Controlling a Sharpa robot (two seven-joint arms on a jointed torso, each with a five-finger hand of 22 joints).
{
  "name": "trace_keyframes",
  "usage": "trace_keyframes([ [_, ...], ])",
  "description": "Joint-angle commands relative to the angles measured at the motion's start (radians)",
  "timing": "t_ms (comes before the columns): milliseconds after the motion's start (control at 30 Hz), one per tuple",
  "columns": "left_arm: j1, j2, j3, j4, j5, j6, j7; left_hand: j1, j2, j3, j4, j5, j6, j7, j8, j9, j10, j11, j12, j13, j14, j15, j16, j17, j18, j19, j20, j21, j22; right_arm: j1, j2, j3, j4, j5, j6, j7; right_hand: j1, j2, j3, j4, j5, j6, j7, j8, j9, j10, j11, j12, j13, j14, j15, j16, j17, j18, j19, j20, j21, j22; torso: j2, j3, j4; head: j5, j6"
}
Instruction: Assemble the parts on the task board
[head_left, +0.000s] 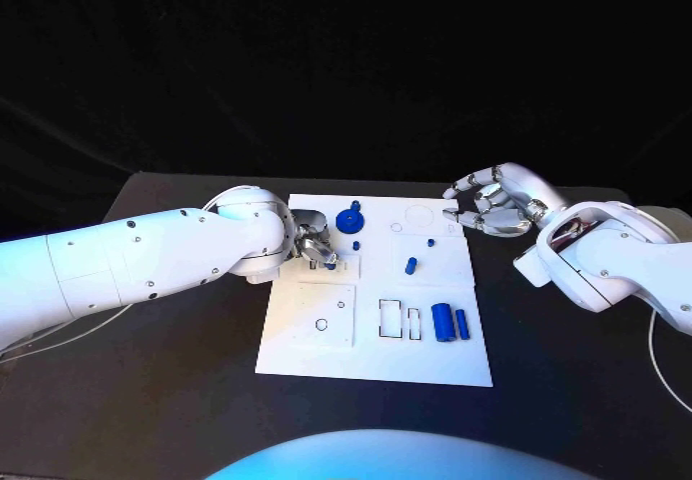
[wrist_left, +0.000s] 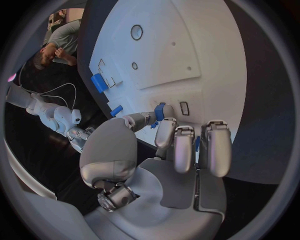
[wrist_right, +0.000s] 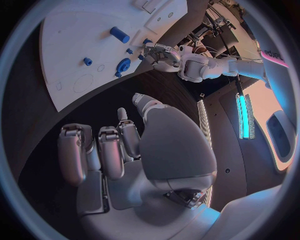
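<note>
Left hand (wrist_left: 164, 150) pinching small blue part (wrist_left: 160, 112) over task board (head_left: 433, 360), right hand (head_left: 490, 203) curled empty

Robotics lab, black-draped table (head_left: 173, 330), white task board (head_left: 378, 345), dark backdrop

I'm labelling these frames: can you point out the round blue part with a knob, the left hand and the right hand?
round blue part (head_left: 349, 221), head view, its disc face
left hand (head_left: 316, 246), head view, its fingers over the task board
right hand (head_left: 488, 204), head view, its curled fingers
</note>
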Motion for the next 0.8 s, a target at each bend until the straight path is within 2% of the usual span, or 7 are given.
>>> trace_keyframes([
  [33,-0.004,0.007,-0.003,0.002,0.015,0.041,0.008,0.011,0.015,0.086,-0.1,-0.004,0.05,-0.041,-0.006,0.001,0.009,0.001,0.007,0.002,0.104,-0.006,0.004,0.263,-0.02,0.017,-0.008,0.003,0.071,-0.001,-0.001,0.0,0.002,-0.012,0.015,0.0,-0.003,-0.008,0.007,0.0,0.006,-0.001,-0.003,0.005,-0.001,0.003,-0.001,0.001,0.068,0.094,-0.009,-0.004,0.225,0.009,0.04,-0.007,-0.003,0.174,0.0,0.0002,0.0004,-0.001,-0.001],
  [100,-0.004,0.007,-0.003,0.001,0.015,0.043,0.008,0.009,0.014,0.083,-0.099,-0.004,0.05,-0.041,-0.006,0.0,0.01,0.001,0.007,0.003,0.104,-0.006,0.004,0.263,-0.02,0.017,-0.008,0.003,0.071,-0.001,-0.001,0.0,0.002,-0.012,0.015,0.0,-0.003,-0.008,0.007,0.0,0.006,-0.001,-0.003,0.005,-0.001,0.003,-0.001,0.001,0.068,0.094,-0.009,-0.004,0.225,0.009,0.04,-0.007,-0.003,0.174,0.0,0.0006,0.0008,-0.001,-0.001],
  [367,-0.003,0.007,-0.003,-0.001,0.015,0.043,0.008,-0.033,0.012,0.003,-0.053,-0.006,0.064,-0.046,-0.014,-0.008,0.014,-0.002,0.01,0.012,0.104,-0.008,0.004,0.263,-0.02,0.018,-0.009,0.002,0.073,-0.001,-0.002,0.0,0.004,-0.012,0.014,-0.001,-0.003,-0.008,0.007,0.0,0.006,-0.001,-0.003,0.005,-0.001,0.003,-0.001,0.001,0.068,0.094,-0.009,-0.004,0.225,0.009,0.04,-0.007,-0.003,0.174,0.0,0.0005,0.0005,0.0,0.0],
  [800,-0.003,0.01,-0.003,-0.009,0.014,0.04,0.009,-0.054,0.017,-0.07,-0.008,-0.007,0.077,-0.049,-0.019,-0.015,0.021,-0.004,0.016,0.024,0.104,-0.01,0.004,0.263,-0.02,0.019,-0.011,0.002,0.073,-0.001,-0.004,0.0,0.004,-0.012,0.013,0.0,-0.004,-0.01,0.009,0.001,0.006,-0.001,-0.003,0.007,-0.002,0.001,-0.001,0.0,0.066,0.093,-0.009,-0.005,0.223,0.009,0.039,-0.007,-0.005,0.173,0.0,0.0001,0.0004,-0.002,-0.001],
])
